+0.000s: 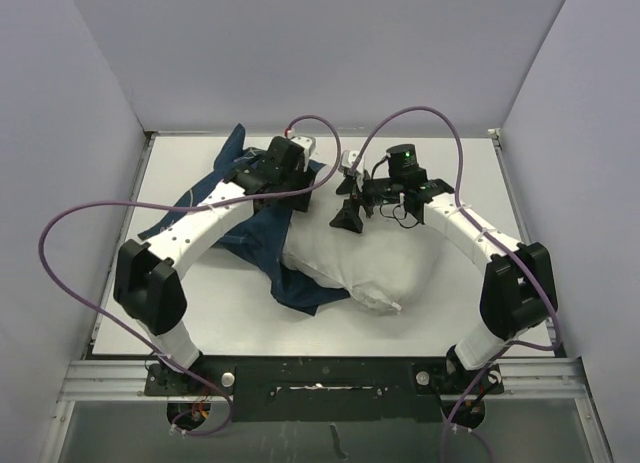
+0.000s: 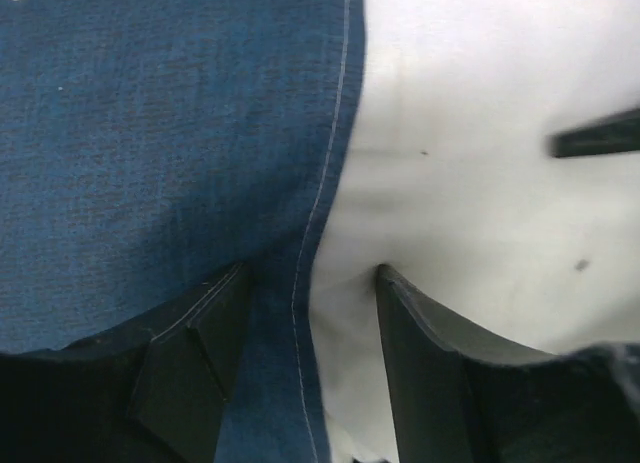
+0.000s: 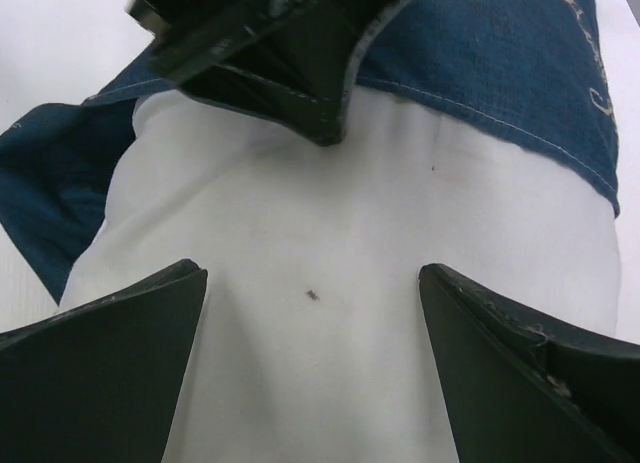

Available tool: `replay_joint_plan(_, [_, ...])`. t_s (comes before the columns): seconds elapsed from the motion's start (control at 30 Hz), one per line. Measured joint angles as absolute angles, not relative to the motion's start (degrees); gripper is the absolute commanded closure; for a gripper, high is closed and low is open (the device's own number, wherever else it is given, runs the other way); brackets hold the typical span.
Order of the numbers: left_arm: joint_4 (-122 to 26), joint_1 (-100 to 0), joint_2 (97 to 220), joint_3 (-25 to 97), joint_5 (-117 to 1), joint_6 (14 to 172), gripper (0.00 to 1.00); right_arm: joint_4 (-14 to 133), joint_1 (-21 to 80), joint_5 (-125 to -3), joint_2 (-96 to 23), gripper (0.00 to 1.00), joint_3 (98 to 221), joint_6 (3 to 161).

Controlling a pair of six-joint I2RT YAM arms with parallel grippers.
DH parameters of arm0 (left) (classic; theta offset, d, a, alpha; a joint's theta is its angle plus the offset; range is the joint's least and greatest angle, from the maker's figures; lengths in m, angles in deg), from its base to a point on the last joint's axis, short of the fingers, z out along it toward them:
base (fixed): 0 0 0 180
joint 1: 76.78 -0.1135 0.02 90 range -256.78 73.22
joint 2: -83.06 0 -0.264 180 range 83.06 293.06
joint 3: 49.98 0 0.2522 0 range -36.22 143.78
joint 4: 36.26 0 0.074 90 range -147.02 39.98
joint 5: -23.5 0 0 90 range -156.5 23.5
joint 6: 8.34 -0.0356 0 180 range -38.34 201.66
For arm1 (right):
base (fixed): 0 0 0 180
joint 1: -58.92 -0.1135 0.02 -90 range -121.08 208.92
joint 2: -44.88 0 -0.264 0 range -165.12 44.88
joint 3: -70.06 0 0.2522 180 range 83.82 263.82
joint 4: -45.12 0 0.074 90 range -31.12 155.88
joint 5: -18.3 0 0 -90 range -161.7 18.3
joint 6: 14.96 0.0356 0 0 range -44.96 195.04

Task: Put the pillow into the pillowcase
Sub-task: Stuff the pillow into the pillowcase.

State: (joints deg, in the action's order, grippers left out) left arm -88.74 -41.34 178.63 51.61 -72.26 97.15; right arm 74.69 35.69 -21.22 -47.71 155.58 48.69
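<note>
Nearest, the pillow (image 1: 372, 268) lies with its near end bare; only its left part sits under the pillowcase (image 1: 250, 231), so the stuffing looks partway done. Just beyond, the right gripper (image 3: 310, 273) stands spread wide and empty over the white cushion. Farther on, the left gripper (image 2: 310, 283) straddles the case's stitched hem, half parted; whether it pinches the cloth I cannot tell. The next move calls for a firm hold on that hem, drawn toward the bare end while the right pins the pillow.
</note>
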Motion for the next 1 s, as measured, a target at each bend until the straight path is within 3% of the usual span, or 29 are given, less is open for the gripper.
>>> replay_joint_plan(0.07, [-88.9,-41.3,181.7,53.3,-75.5,95.5,0.62,74.0,35.7,-21.9,-47.7,0.09,155.6,49.0])
replay_joint_plan(0.2, [-89.5,-41.3,183.2,54.5,-78.9,93.8,0.69,73.7,36.1,-23.3,-47.7,0.11,155.3,49.2])
replay_joint_plan(0.47, [-91.1,-41.3,183.2,54.8,-79.8,93.0,0.69,71.2,35.1,-27.0,-49.2,0.19,153.6,46.8])
replay_joint_plan(0.57, [-92.0,-41.4,183.2,54.8,-79.6,92.9,0.76,70.2,34.1,-28.2,-50.2,0.31,152.7,45.6])
replay_joint_plan(0.63, [-92.7,-41.5,183.2,54.8,-79.4,92.6,0.87,69.5,33.6,-29.0,-51.0,0.44,152.4,45.1])
replay_joint_plan(0.77, [-93.9,-41.8,183.2,54.8,-78.6,91.9,0.98,68.4,33.2,-30.4,-51.6,0.71,152.3,44.4])
replay_joint_plan(0.9, [-94.6,-42.1,183.2,54.8,-77.0,91.5,1.0,67.5,33.0,-31.2,-51.6,0.94,152.3,44.2])
replay_joint_plan(1.0, [-95.0,-42.9,183.0,54.8,-73.7,91.4,1.0,67.2,33.0,-31.5,-51.6,1.0,152.3,44.5])
